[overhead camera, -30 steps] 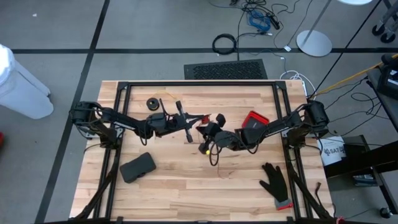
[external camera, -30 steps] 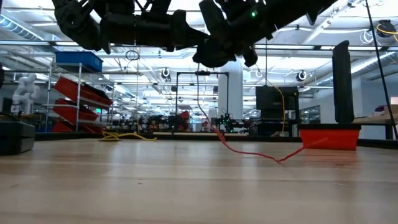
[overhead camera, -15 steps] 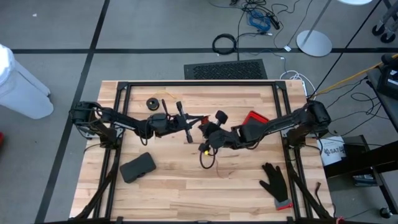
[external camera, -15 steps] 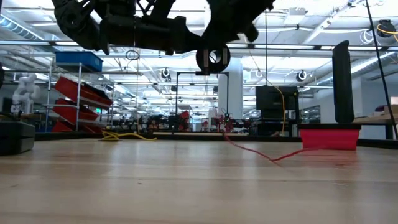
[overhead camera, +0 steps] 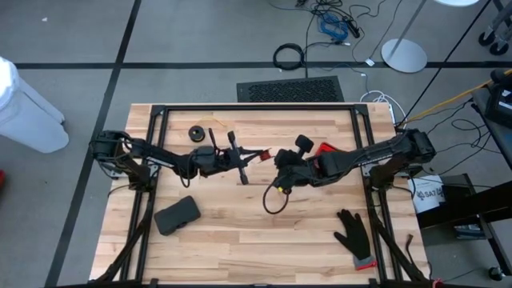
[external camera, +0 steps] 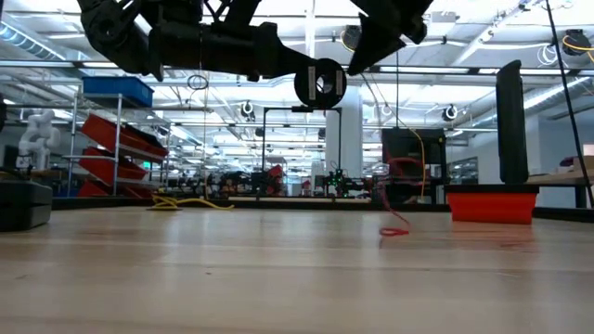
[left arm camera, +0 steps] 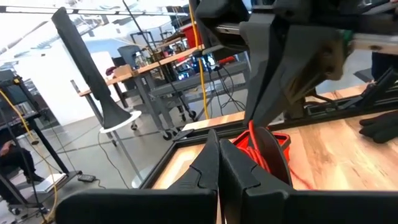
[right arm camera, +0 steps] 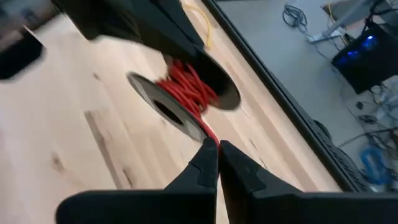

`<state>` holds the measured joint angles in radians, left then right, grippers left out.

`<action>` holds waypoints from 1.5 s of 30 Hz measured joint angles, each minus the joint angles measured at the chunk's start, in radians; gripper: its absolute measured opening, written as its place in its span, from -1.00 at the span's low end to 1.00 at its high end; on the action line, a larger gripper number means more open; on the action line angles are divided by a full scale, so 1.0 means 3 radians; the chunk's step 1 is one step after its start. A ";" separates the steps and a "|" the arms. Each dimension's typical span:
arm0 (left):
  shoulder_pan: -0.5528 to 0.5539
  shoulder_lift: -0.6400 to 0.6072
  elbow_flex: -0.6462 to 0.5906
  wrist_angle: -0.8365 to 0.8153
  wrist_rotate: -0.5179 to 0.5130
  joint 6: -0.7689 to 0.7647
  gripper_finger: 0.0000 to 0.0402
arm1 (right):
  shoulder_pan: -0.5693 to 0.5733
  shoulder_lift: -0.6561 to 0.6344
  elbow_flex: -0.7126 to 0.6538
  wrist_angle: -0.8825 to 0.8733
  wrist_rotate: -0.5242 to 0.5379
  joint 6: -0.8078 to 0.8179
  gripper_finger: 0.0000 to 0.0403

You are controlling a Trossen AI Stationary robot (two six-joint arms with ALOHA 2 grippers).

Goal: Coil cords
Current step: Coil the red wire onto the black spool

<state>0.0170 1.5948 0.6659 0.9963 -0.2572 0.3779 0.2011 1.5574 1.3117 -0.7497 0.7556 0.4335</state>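
The red cord (overhead camera: 270,200) is partly wound on a small black spool (right arm camera: 186,93). My left gripper (overhead camera: 258,154) holds that spool level over the table's middle. My right gripper (right arm camera: 217,146) stands just right of it, slanting down, shut on the red cord a little way off the spool. From there the cord hangs in a slack loop whose lowest part (external camera: 394,230) rests on the table. The yellow-tan cord (overhead camera: 214,126) and its black spool (overhead camera: 196,132) lie on the table at the far left, with no gripper on them. My left gripper is shut on the red cord's spool (external camera: 320,85), reaching level from the table's left. Its own fingers hide which part of the spool they have. The spool is lifted clear, its flat face toward the near edge. My right gripper pinches the red cord (right arm camera: 210,134) between its two fingertips, a short way from the spool. The fingers slant down from the right. The short stretch to the spool runs straight; the rest hangs slack below.
A red tray (overhead camera: 330,152) sits right of the grippers, under my right arm. A black glove (overhead camera: 356,232) lies near the front right and a dark pouch (overhead camera: 178,214) at the front left. A black frame (overhead camera: 256,108) runs around the table.
My right gripper has risen and gone toward the table's right edge, tipping and rolling as it went, still shut on the red cord. The cord that trailed across the table has been drawn up into a hanging loop that touches only at its low end. The spool has stayed put.
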 joint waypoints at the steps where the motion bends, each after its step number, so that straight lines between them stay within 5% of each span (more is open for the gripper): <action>1: 0.0000 0.0001 0.0000 0.0001 0.0001 0.0001 -1.00 | -0.0012 0.0000 0.0000 -0.0051 0.0007 0.0002 -1.00; 13: 0.0005 0.0003 -0.0003 0.0007 0.0041 -0.0011 -1.00 | -0.0164 0.0008 -0.0129 -0.0397 0.0117 -0.0005 -1.00; 30: 0.0000 0.0003 -0.0010 0.0040 0.0073 -0.0023 -1.00 | -0.0088 0.0021 -0.1482 0.1314 0.0096 -0.0261 -0.85; 45: 0.0000 0.0003 -0.0009 0.0028 0.0071 -0.0030 -1.00 | 0.0162 0.0022 -0.1602 0.1442 0.0288 -0.0139 -0.84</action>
<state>0.0170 1.5955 0.6632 1.0046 -0.2359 0.3690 0.2497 1.5639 0.8310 -0.3170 0.8419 0.3917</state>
